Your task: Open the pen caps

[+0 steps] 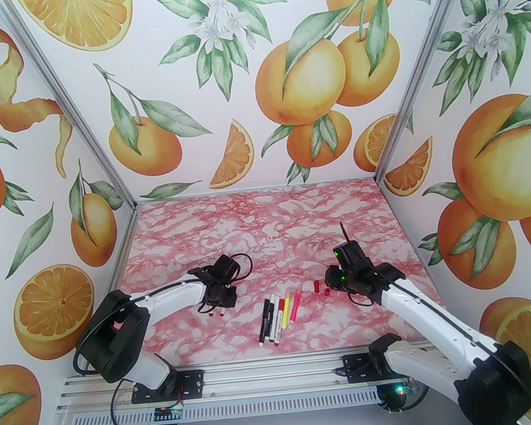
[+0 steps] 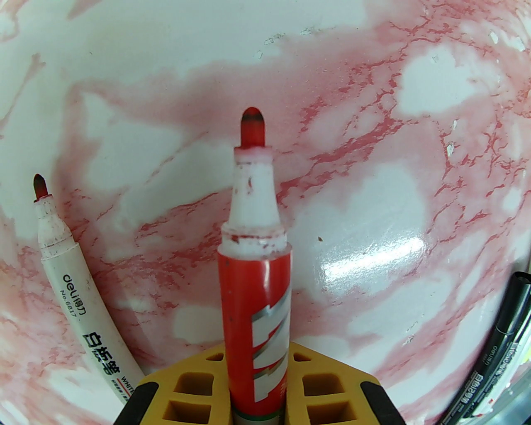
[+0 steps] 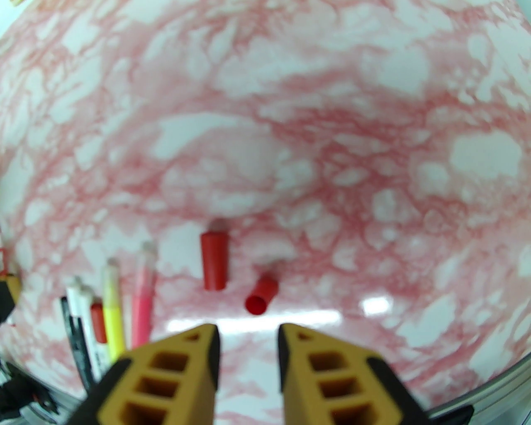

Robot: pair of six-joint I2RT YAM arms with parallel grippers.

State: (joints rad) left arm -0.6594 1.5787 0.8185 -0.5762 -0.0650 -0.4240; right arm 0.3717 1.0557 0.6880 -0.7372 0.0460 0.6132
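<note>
I count 8 pens (image 1: 279,319) tot.: 1 red-barrel pen (image 2: 254,307), 3 white pens (image 2: 79,290), 2 black pens (image 1: 264,322), 1 yellow pen (image 1: 285,312), 1 pink pen (image 1: 296,306). Loose red caps (image 3: 214,260) on the bench (image 1: 272,234): 2.

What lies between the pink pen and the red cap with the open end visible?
Another, longer red cap lies between them, apart from both, seen in the right wrist view.

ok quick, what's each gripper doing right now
left gripper: closed on an uncapped red pen
right gripper: open, holding nothing
</note>
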